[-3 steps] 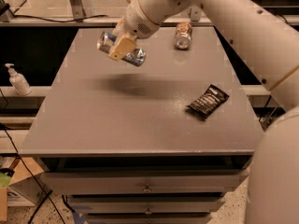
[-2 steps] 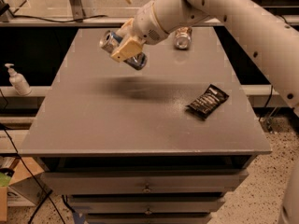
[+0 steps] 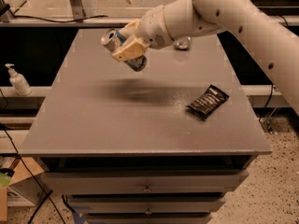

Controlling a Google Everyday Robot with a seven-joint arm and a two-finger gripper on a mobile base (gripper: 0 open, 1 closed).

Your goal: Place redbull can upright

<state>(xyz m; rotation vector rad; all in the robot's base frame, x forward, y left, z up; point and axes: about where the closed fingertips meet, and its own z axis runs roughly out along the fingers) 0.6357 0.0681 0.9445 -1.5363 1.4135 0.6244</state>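
My gripper is shut on the redbull can, a slim blue-and-silver can. I hold it in the air above the back left part of the grey table. The can lies tilted, its shiny silver top pointing up and to the left, its bottom end down and to the right. The tan fingers cross the can's middle. The can's shadow falls on the table below it.
A black snack packet lies on the right side of the table. Another can lies at the back, mostly hidden by my arm. A white pump bottle stands on a ledge to the left. Drawers run below the table's front edge.
My arm has swung lower across the back of the table and hides more of the far can. The redbull can stays in my grip, shifted slightly right and a little lower.
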